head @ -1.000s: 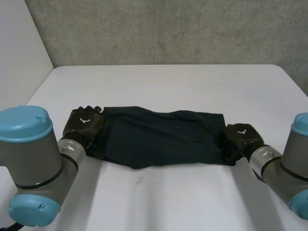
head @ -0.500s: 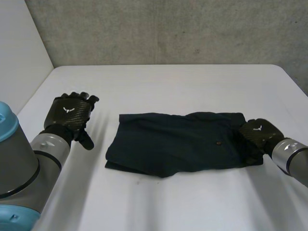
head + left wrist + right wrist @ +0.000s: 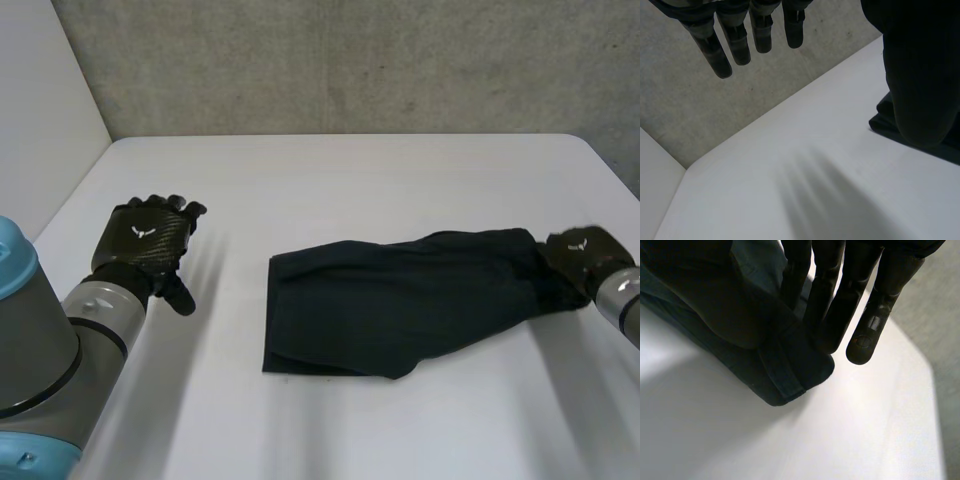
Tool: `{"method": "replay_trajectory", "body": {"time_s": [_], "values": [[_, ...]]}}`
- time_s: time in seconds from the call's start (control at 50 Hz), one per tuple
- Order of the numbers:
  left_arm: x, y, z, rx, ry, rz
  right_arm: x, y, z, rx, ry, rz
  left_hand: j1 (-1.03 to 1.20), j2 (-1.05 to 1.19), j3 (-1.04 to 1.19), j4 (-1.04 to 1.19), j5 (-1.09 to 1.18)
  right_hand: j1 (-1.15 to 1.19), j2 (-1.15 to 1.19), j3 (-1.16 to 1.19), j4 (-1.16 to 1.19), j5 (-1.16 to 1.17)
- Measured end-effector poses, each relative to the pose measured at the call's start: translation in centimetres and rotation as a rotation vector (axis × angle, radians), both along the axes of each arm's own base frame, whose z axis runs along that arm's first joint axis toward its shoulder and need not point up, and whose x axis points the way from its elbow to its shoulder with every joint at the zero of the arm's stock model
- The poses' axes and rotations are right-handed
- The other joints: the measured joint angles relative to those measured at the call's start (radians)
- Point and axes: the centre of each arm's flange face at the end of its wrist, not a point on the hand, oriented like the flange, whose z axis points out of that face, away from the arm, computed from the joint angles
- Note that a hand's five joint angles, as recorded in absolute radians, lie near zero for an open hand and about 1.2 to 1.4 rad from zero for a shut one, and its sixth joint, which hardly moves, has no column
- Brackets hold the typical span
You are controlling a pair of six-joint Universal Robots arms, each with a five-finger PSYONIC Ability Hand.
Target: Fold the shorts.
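My right hand [image 3: 580,250] pinches one end of the shorts [image 3: 400,305], seemingly folded once already; my left hand [image 3: 148,240] hangs relaxed, well clear of them. I judge a crosswise fold remains.

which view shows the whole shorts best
The head view: the shorts show end to end on the table, one end pinched by the right hand. The right wrist view gives a close look at that pinched hem corner. The left wrist view catches a dark edge of them beside the left hand.
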Motion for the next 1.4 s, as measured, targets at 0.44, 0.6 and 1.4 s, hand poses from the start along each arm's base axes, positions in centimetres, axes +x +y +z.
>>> {"method": "replay_trajectory", "body": {"time_s": [0.44, 0.6, 1.4], "values": [[0.1, 0.1, 1.1, -0.032, 0.014, 0.004, 22.9, 18.2, 0.3, -0.150, 0.053, 1.002, 0.000, 0.000, 0.000, 0.000, 0.000, 0.109, -0.115, -0.131, -0.140, -0.078], [-0.3, -0.5, 2.5, -0.079, 0.034, -0.001, 22.9, 17.2, 1.9, -0.091, -0.132, 0.952, 0.000, 0.000, 0.000, 0.000, 0.000, -0.227, -0.539, -0.563, -0.574, -0.498], [-1.5, 1.1, 0.7, -0.020, 0.025, -0.057, -3.6, 0.5, -3.4, 0.127, -0.229, 0.108, 0.000, 0.000, 0.000, 0.000, 0.000, -0.293, -0.609, -0.626, -0.639, -0.597]]}}
